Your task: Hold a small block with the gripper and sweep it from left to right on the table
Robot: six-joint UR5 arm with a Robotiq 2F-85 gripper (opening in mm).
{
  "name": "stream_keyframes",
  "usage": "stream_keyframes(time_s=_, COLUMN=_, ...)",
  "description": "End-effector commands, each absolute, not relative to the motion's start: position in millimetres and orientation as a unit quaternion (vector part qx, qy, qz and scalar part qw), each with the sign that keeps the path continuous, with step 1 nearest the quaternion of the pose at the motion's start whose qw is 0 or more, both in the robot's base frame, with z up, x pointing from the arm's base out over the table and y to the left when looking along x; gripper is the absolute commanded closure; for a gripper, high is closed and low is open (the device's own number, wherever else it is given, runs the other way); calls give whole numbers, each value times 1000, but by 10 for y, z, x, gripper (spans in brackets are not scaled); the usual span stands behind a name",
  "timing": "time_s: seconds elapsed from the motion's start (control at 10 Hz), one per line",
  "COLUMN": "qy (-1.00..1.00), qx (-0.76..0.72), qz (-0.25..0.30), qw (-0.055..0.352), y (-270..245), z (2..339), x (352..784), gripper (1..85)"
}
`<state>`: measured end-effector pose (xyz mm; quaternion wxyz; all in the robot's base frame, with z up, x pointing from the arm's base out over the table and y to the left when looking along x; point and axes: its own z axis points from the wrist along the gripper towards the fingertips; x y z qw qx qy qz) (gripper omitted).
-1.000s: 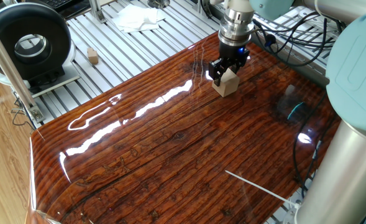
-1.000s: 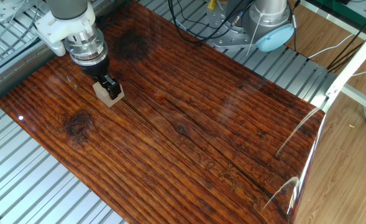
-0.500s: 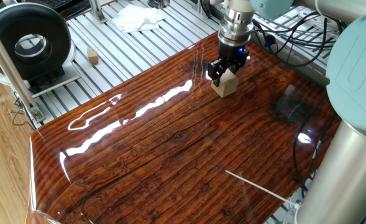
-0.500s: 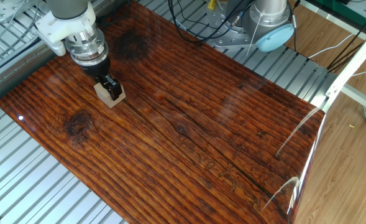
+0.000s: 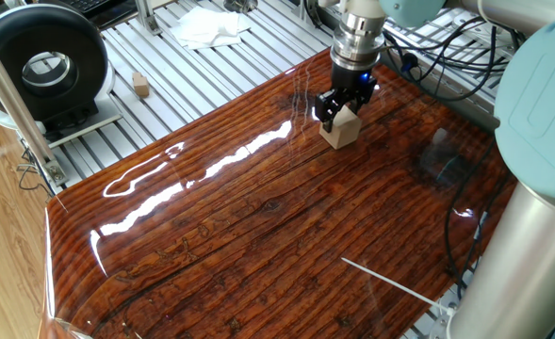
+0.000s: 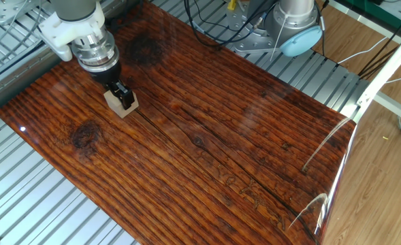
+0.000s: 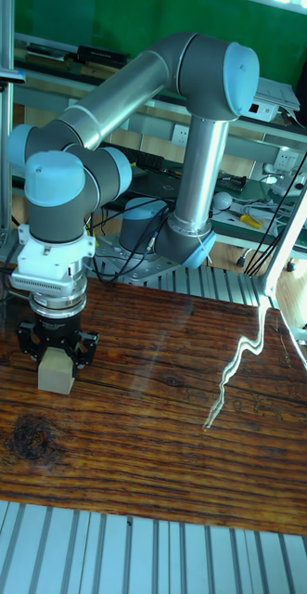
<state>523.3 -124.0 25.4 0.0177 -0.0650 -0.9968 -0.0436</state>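
At the left end of the worktop (image 7: pixel 172 445) the small block (image 7: pixel 55 374) rests on the wood, clamped between the fingers (image 7: pixel 83 354) of the gripper (image 7: pixel 57 357) directly above. Rightward, bare board lies open for sweeping.

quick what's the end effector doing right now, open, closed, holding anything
End effector: closed on the small wooden block, which sits on the table.

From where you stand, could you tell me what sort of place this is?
Most likely a robotics lab or test bench: a UR5 arm mounted by a glossy table, a ribbed aluminium slat frame, and loose cables behind.
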Motion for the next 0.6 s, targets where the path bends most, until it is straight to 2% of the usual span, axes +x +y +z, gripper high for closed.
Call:
stream_keyframes(time_s=0.0, qy=-996, qx=-66, qz=-51, qw=18, y=-1209, z=254, x=5227, gripper=847)
stream_keyframes(time_s=0.5, qy=-997, qx=-68, qz=-41, qw=25, y=-1203, z=274, x=5214, gripper=847)
